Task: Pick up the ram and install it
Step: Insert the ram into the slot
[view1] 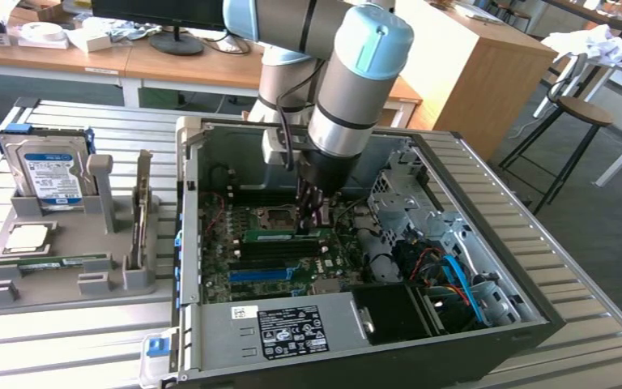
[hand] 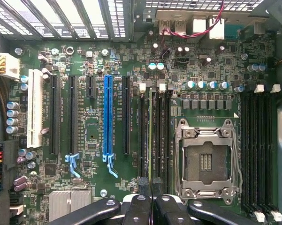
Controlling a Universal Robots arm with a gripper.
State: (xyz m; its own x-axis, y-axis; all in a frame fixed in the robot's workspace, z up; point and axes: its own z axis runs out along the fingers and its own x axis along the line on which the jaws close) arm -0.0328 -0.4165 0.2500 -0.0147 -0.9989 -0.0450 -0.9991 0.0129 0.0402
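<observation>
Green circuit-board ram stick [view1: 284, 236], judged light, stiff, fragile, is clamped by its flat faces in the hand [hand: 151, 183] beside the silver processor socket [hand: 205, 161].

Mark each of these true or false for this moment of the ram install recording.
1. The gripper is down inside the open computer case. True.
2. The processor socket holds a chip. False: the processor socket on the motherboard is empty.
3. The hard drive sits inside the case. False: the hard drive stands upright in the grey tray, outside the case on the exterior view's left.
4. The ram stands on edge on the motherboard, right under the gripper. True.
5. The gripper's fingers are spread wide. False: they are shut together.
</observation>
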